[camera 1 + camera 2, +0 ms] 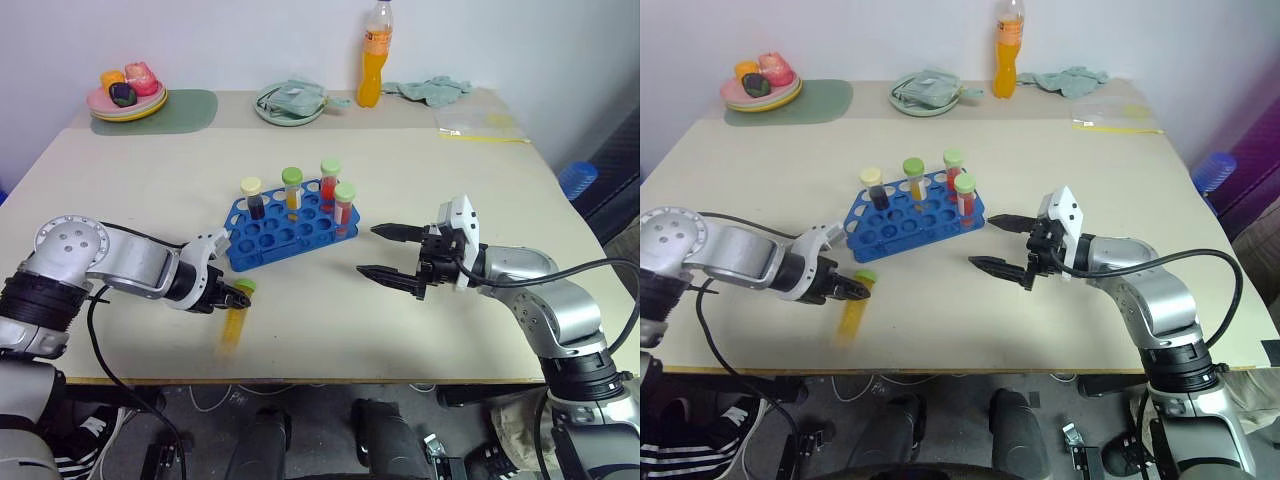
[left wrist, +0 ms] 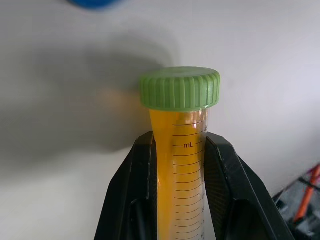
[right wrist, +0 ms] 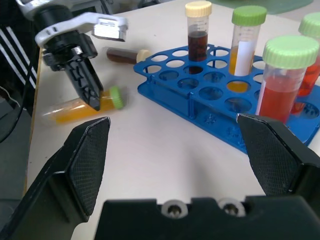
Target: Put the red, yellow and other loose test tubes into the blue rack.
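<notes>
My left gripper (image 1: 236,295) is shut on a yellow test tube (image 1: 234,322) just below its green cap (image 2: 180,89), near the table's front left. The tube slants low over the table; I cannot tell whether it touches. The blue rack (image 1: 268,246) stands mid-table and holds a dark tube (image 1: 254,198), a yellow tube (image 1: 291,188) and two red tubes (image 1: 329,182). A brown tube (image 3: 125,54) lies loose on the table beyond the left gripper. My right gripper (image 1: 368,250) hovers open and empty, just right of the rack.
At the back of the table are a plate of toy food (image 1: 127,98) on a green mat (image 1: 190,105), a bowl with a cloth (image 1: 290,102), an orange drink bottle (image 1: 373,60), a crumpled cloth (image 1: 430,90) and a plastic bag (image 1: 480,125).
</notes>
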Controlling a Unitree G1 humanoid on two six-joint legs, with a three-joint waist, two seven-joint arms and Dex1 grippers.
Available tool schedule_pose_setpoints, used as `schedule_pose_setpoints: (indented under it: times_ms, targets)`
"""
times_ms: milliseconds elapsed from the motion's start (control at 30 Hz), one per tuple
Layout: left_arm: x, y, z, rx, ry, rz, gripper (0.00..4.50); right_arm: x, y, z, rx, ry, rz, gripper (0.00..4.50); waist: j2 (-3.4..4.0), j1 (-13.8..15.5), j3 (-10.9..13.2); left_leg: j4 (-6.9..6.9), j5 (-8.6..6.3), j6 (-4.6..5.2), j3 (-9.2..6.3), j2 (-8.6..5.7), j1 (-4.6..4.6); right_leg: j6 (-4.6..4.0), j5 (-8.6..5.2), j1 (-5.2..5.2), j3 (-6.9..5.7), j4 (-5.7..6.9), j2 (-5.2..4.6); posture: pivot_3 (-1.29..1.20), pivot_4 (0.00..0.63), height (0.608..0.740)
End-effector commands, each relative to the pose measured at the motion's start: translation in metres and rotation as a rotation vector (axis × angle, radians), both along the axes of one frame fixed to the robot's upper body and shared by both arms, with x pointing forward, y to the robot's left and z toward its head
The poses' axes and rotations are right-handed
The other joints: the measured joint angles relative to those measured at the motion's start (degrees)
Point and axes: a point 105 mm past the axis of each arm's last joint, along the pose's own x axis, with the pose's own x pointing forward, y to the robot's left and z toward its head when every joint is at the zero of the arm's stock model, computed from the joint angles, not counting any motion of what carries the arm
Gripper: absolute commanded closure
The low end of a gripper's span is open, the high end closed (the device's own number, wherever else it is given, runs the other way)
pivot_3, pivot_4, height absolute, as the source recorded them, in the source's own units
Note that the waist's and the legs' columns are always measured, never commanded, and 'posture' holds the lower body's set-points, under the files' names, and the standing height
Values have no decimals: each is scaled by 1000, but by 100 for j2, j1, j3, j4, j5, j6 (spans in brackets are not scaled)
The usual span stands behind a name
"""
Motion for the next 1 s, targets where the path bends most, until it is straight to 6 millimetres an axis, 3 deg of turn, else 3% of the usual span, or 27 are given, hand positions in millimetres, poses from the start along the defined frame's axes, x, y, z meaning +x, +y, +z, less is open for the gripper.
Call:
schedule_pose_setpoints:
  times_ms: [33, 167, 300, 500, 667, 1000]
  targets:
    - [0, -16, 36, 8, -307, -116, 3796, -10, -9, 15, -6, -21, 39, 0, 0, 15, 0, 1, 0, -1, 1, -2, -3, 0, 0, 0, -1, -2, -1, 0, 150, 740]
    - [1, -25, 48, 1, -524, -171, 3796, -23, -19, 20, -19, 12, 88, 0, 2, 14, 1, -2, 0, 0, 9, -5, -3, 0, -1, 1, 0, -8, -9, 0, 150, 740]
    - [9, -43, 71, -202, -835, -156, 3796, -31, -26, 23, -15, 40, 99, 0, 7, 12, 2, -5, -1, 1, 19, -4, 1, -1, -1, 1, 5, -14, -11, 0, 150, 740]
    - [29, -59, 97, -178, -1373, -179, 3796, -23, -30, 28, 21, 1, 15, 0, 5, 50, 1, 3, -1, 1, 20, -4, -3, -3, 0, 4, 5, -18, -10, 0, 150, 740]
    - [41, -63, 82, -156, -1502, -134, 3796, -14, -36, 29, 63, -28, -65, 0, 6, 52, 1, 3, -5, 9, 21, -6, -5, -1, 1, 8, 5, -26, -12, 0, 150, 740]
    - [67, -87, 85, -207, -1618, -30, 3796, 1, -21, 38, 170, -89, -174, 0, 6, 29, 1, 10, -6, 13, 20, -6, -2, 30, 17, 12, 5, -19, -9, 0, 150, 740]
